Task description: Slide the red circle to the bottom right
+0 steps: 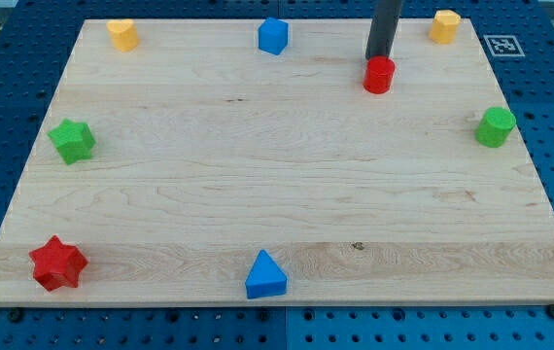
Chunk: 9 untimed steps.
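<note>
The red circle (pixel 378 75), a short red cylinder, stands on the wooden board (pixel 277 194) in the upper right part of the view. My tip (pixel 380 57) comes down from the view's top and sits right behind the red circle, at its top edge, touching or nearly touching it. The rod is upright and only its lower part shows.
A blue block (pixel 273 36) sits at top centre, yellow blocks at top left (pixel 122 34) and top right (pixel 443 26). A green cylinder (pixel 496 127) is at the right edge, a green star (pixel 72 140) at left, a red star (pixel 57 262) at bottom left, a blue triangle (pixel 264 276) at bottom centre.
</note>
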Available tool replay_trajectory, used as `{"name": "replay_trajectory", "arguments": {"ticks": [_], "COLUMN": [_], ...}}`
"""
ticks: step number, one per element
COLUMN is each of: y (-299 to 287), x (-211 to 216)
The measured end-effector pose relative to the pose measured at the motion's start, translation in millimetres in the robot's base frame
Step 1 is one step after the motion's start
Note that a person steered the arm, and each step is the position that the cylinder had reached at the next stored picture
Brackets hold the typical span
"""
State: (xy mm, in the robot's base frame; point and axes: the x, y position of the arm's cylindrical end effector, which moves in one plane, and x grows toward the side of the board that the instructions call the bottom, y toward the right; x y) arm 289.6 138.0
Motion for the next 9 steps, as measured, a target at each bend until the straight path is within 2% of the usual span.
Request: {"name": "replay_trajectory", "arguments": {"ticks": [3,6,7,9], "y": [-1.0,-47.2,-55.7,-43.6], "x": [57.8,156.4,165.2,221.8]}}
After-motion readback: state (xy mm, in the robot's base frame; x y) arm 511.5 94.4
